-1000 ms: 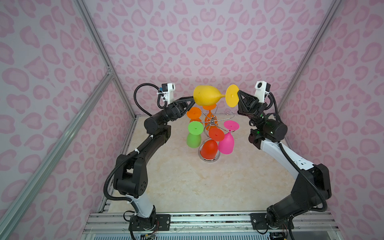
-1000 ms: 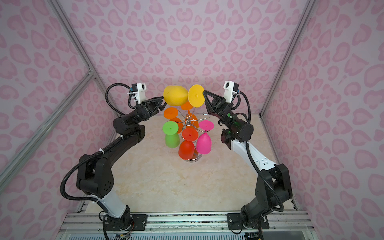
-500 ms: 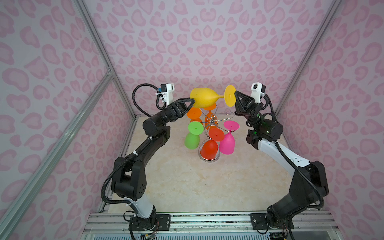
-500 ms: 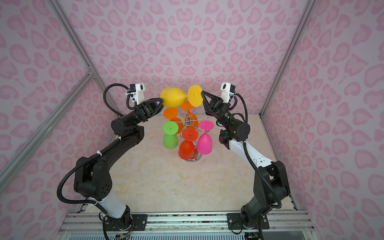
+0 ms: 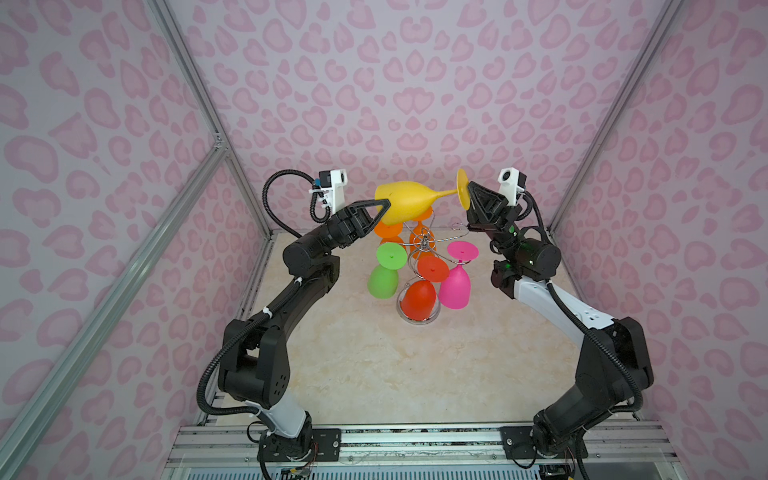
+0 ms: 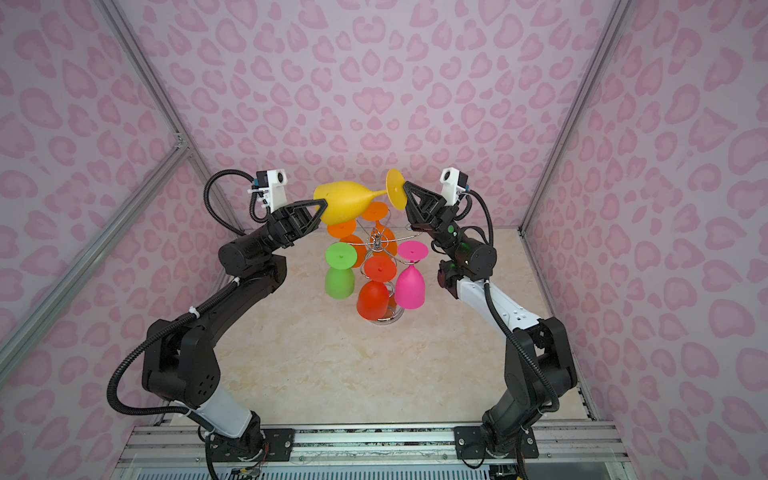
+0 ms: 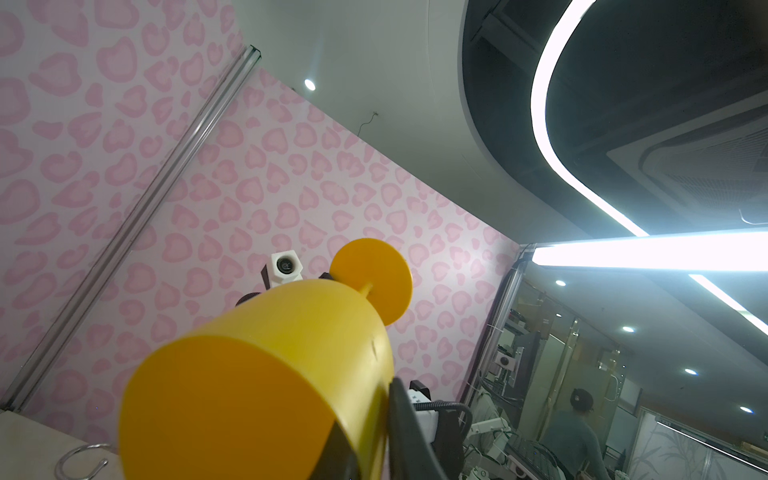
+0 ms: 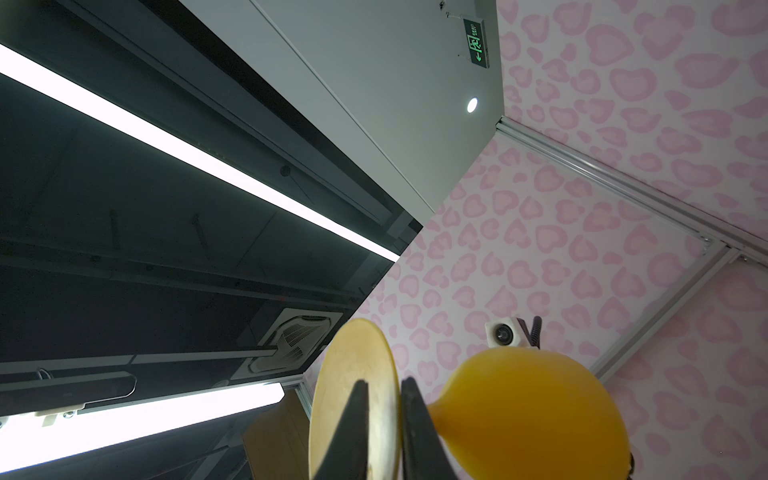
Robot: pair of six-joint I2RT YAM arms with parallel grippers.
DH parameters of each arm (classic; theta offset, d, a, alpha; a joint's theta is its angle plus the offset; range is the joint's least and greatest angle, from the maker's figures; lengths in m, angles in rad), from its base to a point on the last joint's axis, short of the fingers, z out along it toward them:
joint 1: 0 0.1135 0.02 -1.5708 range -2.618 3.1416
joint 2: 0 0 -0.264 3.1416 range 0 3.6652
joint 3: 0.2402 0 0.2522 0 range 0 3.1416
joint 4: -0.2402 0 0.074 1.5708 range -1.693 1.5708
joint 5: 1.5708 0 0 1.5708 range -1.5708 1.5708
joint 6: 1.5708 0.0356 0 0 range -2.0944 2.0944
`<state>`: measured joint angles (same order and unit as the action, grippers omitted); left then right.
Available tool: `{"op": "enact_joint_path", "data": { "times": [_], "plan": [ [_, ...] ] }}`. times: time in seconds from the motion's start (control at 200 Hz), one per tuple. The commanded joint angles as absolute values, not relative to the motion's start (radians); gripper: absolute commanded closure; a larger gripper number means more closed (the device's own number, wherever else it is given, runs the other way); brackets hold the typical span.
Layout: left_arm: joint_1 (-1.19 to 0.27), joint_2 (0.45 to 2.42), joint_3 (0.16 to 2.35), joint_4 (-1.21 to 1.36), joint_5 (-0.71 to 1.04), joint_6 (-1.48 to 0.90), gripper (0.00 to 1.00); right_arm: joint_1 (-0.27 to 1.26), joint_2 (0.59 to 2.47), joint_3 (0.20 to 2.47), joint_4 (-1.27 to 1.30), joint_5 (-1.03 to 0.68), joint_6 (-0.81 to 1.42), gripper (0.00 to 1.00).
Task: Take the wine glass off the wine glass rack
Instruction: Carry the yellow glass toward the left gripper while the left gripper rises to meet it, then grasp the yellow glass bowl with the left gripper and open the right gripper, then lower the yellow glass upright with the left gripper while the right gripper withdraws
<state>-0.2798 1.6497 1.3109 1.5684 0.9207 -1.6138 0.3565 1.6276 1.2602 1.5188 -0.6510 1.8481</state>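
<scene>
Both top views show wine glass rack (image 5: 424, 243) holding inverted glasses (image 5: 454, 286).

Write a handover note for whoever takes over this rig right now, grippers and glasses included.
Left gripper: shut on the bowl rim of the yellow wine glass.
Right gripper: jaws straddle its foot; grip unclear.
Glass lies level in the air above the wine glass rack, off its hooks.
Done: lift-off. Left: probably hang it on the rack.
Green glass, red glass, pink glass and orange glasses hang on it.
</scene>
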Motion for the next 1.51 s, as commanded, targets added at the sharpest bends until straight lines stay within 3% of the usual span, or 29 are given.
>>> {"op": "enact_joint_path", "data": {
  "times": [0.0,0.07,0.175,0.395,0.52,0.645,0.791,0.886,1.091,1.416,1.501],
  "plan": [
    [-0.278,1.623,1.307,1.595,0.914,-1.608,0.89,0.337,1.626,1.275,1.559,-0.687,1.846,0.63],
    [-0.281,1.604,1.303,1.595,0.916,-1.604,0.91,0.312,1.62,1.281,1.559,-0.705,1.841,0.51],
    [-0.294,1.572,1.304,1.594,0.936,-1.599,0.96,0.262,1.609,1.267,1.559,-0.72,1.848,0.41],
    [-0.344,1.499,1.311,1.471,1.051,-1.5,0.98,0.101,1.526,1.176,1.447,-0.788,1.771,0.34],
    [-0.4,1.418,1.301,1.168,1.156,-1.217,0.98,0.024,1.43,1.11,1.257,-0.837,1.63,0.34],
    [-0.453,1.322,1.329,0.583,1.15,-0.753,0.98,-0.024,1.293,1.065,0.86,-0.866,1.347,0.35],
    [-0.52,1.266,1.44,-0.004,1.055,-0.303,0.98,-0.035,1.17,1.106,0.237,-0.785,0.917,0.36],
    [-0.575,1.254,1.5,-0.256,0.968,-0.11,0.98,-0.044,1.138,1.123,0.019,-0.724,0.762,0.36],
    [-0.765,1.273,1.601,-0.69,0.672,0.186,0.98,-0.114,1.104,1.053,-0.05,-0.712,0.746,0.35],
    [-1.046,1.36,1.633,-0.928,0.176,0.26,0.98,-0.167,1.116,1.031,-0.103,-0.696,0.732,0.36],
    [-1.083,1.416,1.636,-0.982,0.117,0.258,0.98,-0.169,1.124,1.028,-0.114,-0.694,0.733,0.36]
  ]
}}
